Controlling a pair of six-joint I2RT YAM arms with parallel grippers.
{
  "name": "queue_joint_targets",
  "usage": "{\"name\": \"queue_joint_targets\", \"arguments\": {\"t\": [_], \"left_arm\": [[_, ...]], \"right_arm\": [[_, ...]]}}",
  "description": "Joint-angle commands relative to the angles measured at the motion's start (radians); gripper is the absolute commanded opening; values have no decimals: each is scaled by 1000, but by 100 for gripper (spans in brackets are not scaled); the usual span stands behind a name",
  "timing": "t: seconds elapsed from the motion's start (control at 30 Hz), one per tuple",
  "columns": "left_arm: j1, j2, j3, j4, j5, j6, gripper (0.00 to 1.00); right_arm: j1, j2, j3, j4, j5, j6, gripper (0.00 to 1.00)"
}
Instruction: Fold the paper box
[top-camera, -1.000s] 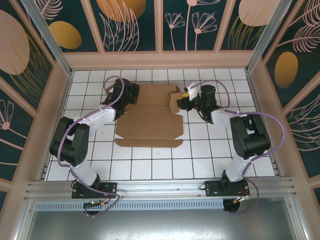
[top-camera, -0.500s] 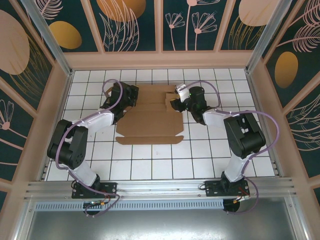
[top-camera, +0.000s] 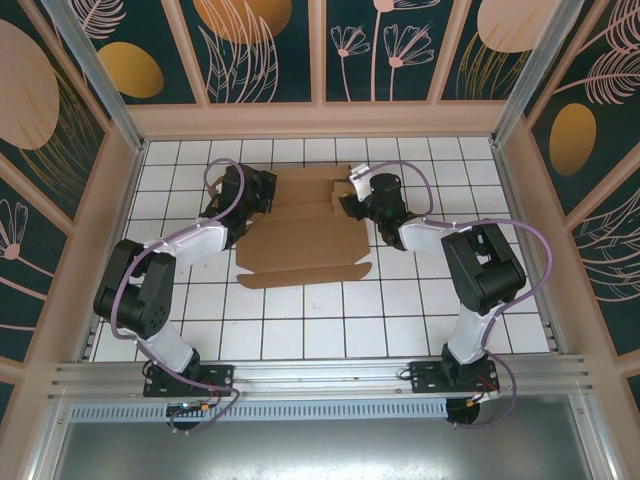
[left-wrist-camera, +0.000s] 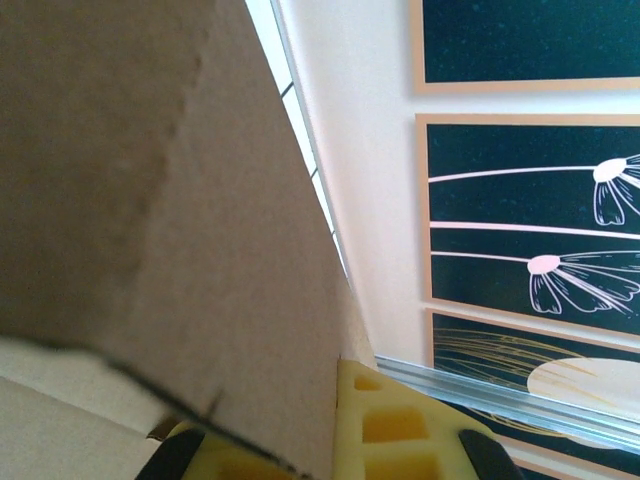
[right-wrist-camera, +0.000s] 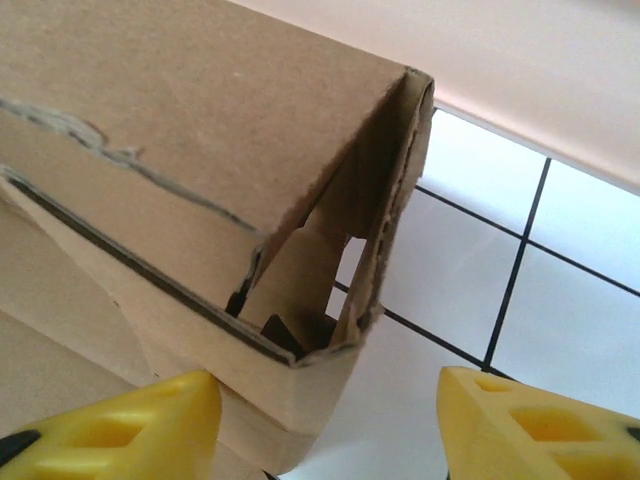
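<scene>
Our left fingers (left-wrist-camera: 400, 430) are pressed together on an edge of the paper box (left-wrist-camera: 150, 200), with the brown sheet running up between them. Our right fingers (right-wrist-camera: 530, 420) stand spread. A folded-up corner of the box sits between them, clear of the finger on the right. From above, we see bare white tiles of the table (top-camera: 330, 320) nearest the arm bases. Beyond them the box lies mid-table, its long flap toward us. Both arms reach its far half, one at each side, near the back wall (top-camera: 320, 118).
</scene>
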Motion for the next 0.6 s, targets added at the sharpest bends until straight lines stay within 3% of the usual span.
{"name": "queue_joint_targets", "arguments": {"t": [0.0, 0.13, 0.23, 0.33, 0.57], "left_arm": [[-6, 32, 16, -154, 48, 13, 0], [-6, 32, 16, -154, 46, 16, 0], [-4, 34, 14, -154, 50, 21, 0], [-1, 36, 15, -153, 59, 19, 0], [2, 36, 19, -150, 69, 19, 0]], "right_arm": [[-13, 25, 9, 50, 77, -48, 61], [-26, 25, 0, 62, 23, -76, 62], [-52, 7, -28, 93, -152, -94, 60], [-68, 9, -33, 116, -243, -102, 60], [-74, 43, -26, 150, -271, -119, 60]]}}
